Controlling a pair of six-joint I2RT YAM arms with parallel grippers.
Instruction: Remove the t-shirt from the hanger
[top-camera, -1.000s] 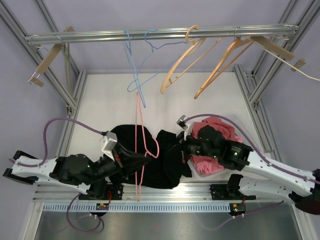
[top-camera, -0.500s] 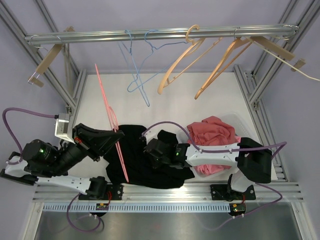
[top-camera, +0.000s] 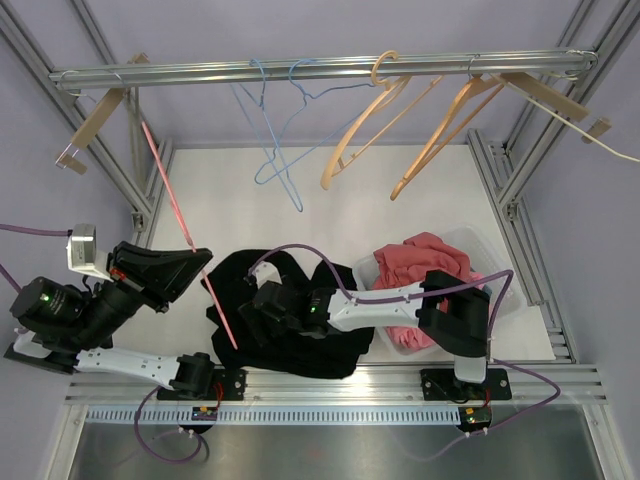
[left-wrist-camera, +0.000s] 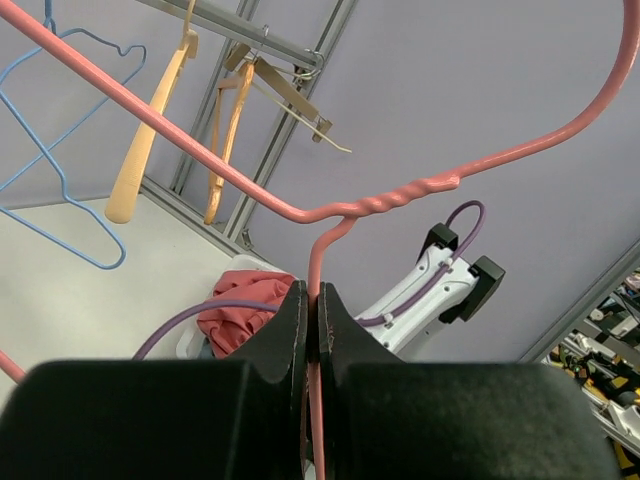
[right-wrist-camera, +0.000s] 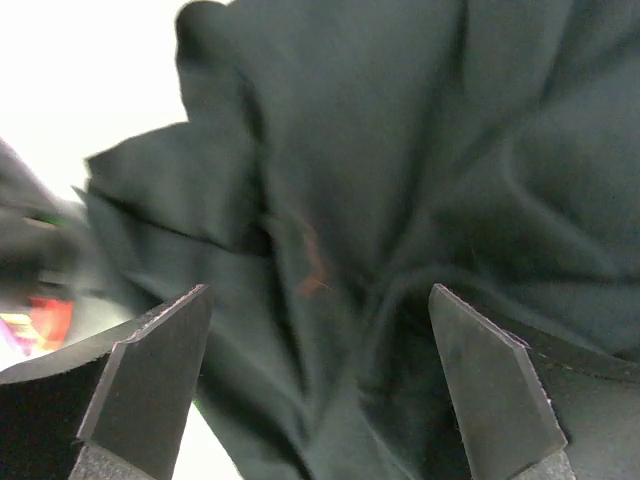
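The black t-shirt lies crumpled on the table's near middle, and no part of the hanger shows inside it. A pink wire hanger slants up to the left above the table, clear of the shirt. My left gripper is shut on its wire just below the twisted neck, and the wire runs between the closed fingers. In the left wrist view the left gripper points up toward the rail. My right gripper hovers over the shirt's left part, open. In the right wrist view the right gripper has only the shirt's dark folds beneath it.
A clear bin holding pink-red cloth sits at the right of the table. The metal rail across the back carries blue wire hangers and wooden hangers. Frame posts stand at both sides.
My left arm has raised the pink hanger up and to the left, from above the shirt. My right gripper has slid left across the shirt and opened, letting the cloth go.
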